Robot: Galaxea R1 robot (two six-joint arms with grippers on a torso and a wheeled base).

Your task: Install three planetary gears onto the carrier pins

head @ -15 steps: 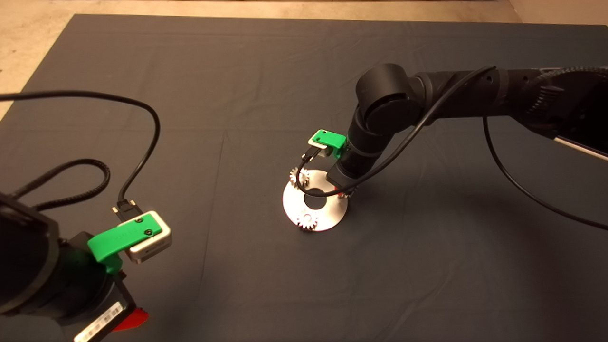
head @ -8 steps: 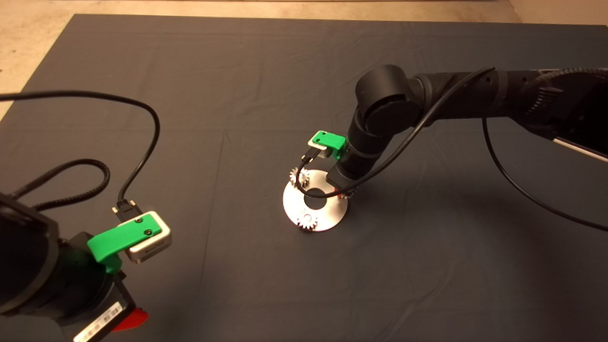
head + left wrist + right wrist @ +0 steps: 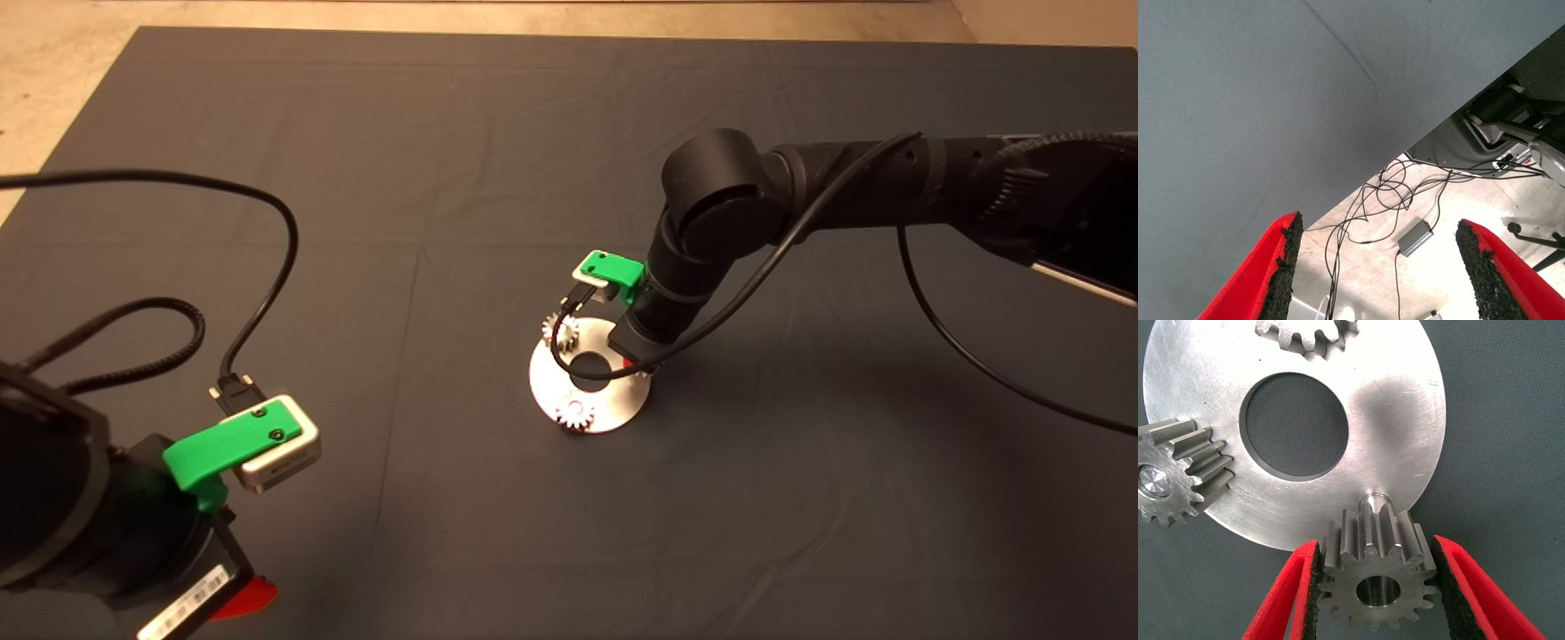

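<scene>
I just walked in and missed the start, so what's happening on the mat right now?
The right gripper is shut on the third gear, holding it at the disc's edge, close by the one bare pin but not yet on it. The other two gears already sit on the disc, at least one of them on its pin. The left gripper is parked open at the mat's lower left edge, holding nothing.
</scene>
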